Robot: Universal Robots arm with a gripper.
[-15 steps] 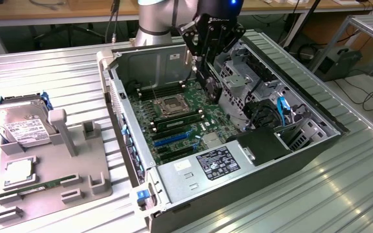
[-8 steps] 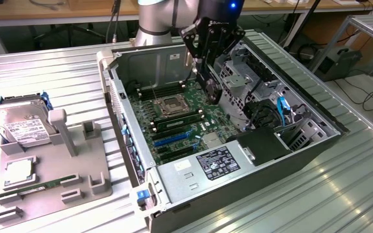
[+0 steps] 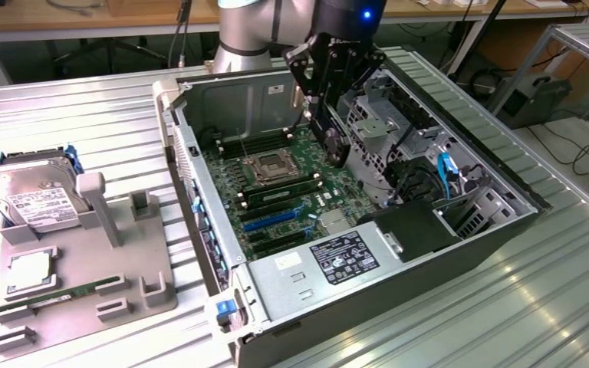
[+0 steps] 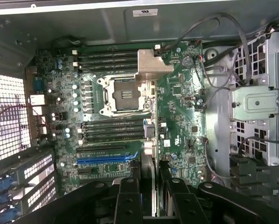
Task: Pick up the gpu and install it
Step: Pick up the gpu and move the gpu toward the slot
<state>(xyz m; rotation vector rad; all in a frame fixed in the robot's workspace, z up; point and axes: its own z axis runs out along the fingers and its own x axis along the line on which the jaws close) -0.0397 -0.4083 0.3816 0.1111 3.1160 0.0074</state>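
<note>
Open computer case [image 3: 478,230] lies on its side on a ribbed metal table [image 3: 520,307], with the motherboard [image 3: 294,192] exposed. The arm reaches down into the case from above. Gripper [image 3: 327,107] is positioned over the middle of the board, on the side next to the metal drive cage [image 3: 376,126]. Jaws are clamped on the gpu [image 3: 333,146], which hangs below them as a dark, upright card. In the wrist view the gripper [image 4: 149,189] shows one black finger [image 4: 129,196] on each side of the gpu [image 4: 149,163], which is seen edge-on as a thin strip with a silver end piece. The card is held over the board just beside the processor socket [image 4: 123,95] and the rows of memory slots [image 4: 111,130]. It is not seated: the blue expansion slot [image 4: 107,158] lies beside it and apart from it. Whether the card's lower edge touches the board cannot be determined. At the exterior view's left, well apart from the case, a grey holder tray [image 3: 80,268] carries a hard drive [image 3: 34,195] standing tilted, a square chip [image 3: 28,270] and a narrow green memory stick [image 3: 54,297]. A labelled power supply [image 3: 346,257] occupies the near end of the case.
</note>
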